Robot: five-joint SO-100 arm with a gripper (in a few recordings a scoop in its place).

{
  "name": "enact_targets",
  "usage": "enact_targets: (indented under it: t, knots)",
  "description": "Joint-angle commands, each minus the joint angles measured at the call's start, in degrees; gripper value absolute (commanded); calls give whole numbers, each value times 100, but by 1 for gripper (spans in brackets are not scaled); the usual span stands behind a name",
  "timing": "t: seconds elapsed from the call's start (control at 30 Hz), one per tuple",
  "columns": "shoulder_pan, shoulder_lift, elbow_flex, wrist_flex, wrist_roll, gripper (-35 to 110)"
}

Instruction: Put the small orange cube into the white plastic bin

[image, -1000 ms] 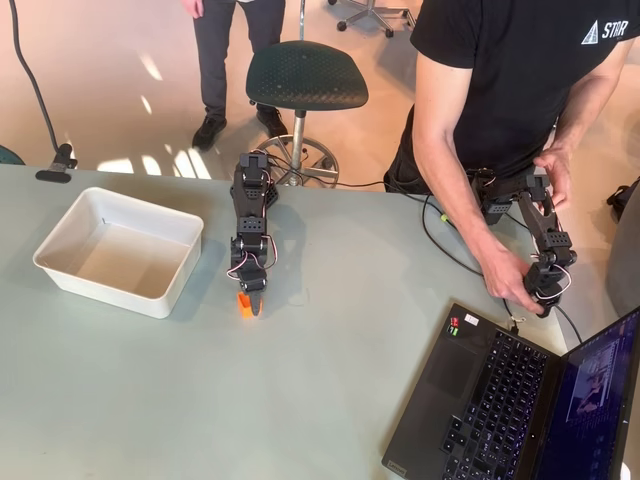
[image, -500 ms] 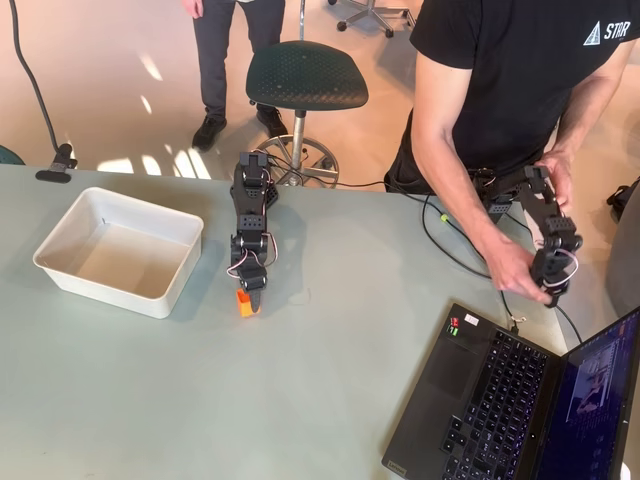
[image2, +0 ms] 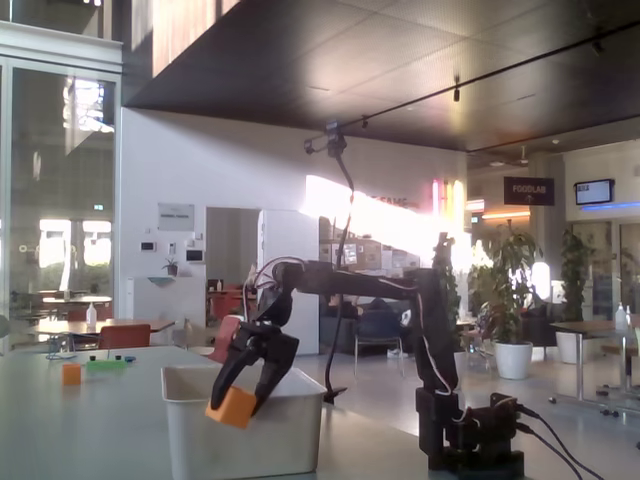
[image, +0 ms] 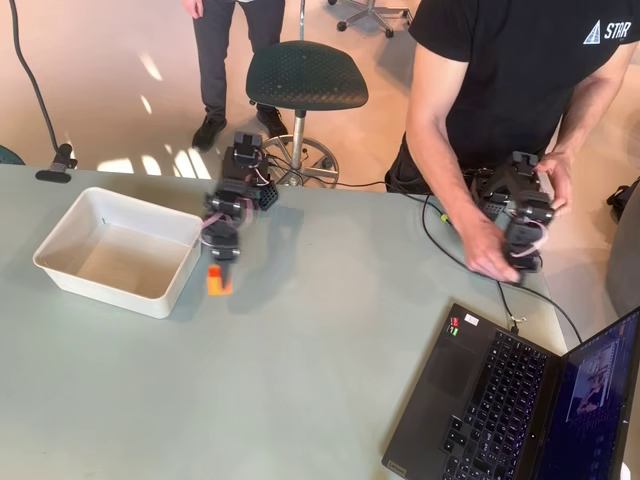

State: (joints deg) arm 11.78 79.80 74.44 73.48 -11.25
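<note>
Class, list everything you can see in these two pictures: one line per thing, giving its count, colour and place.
small orange cube: one, orange, in the gripper, just right of the bin in the overhead view.
white plastic bin: one, white, left part of the table.
table: one, pale grey-green.
laptop: one, dark, open, lower right corner.
stool: one, dark seat, behind the table.
cables: black, right side of the table.
blocks: one orange, one green, on a far table in the fixed view.
person: one, black T-shirt, upper right.
second person's legs: dark trousers, top.
gripper: one, black, shut on the cube.
</note>
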Motion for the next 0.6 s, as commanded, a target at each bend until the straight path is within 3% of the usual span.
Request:
enact_targets:
  t: [0.0, 0.17, 0.4, 0.57]
  knots:
    - [633, 316, -492, 9, -255, 29]
    - [1415, 316, -1230, 158, -527, 29]
    - [1538, 334, -2558, 1283, -606, 29]
    - [1679, 9, -2769, 1477, -589, 29]
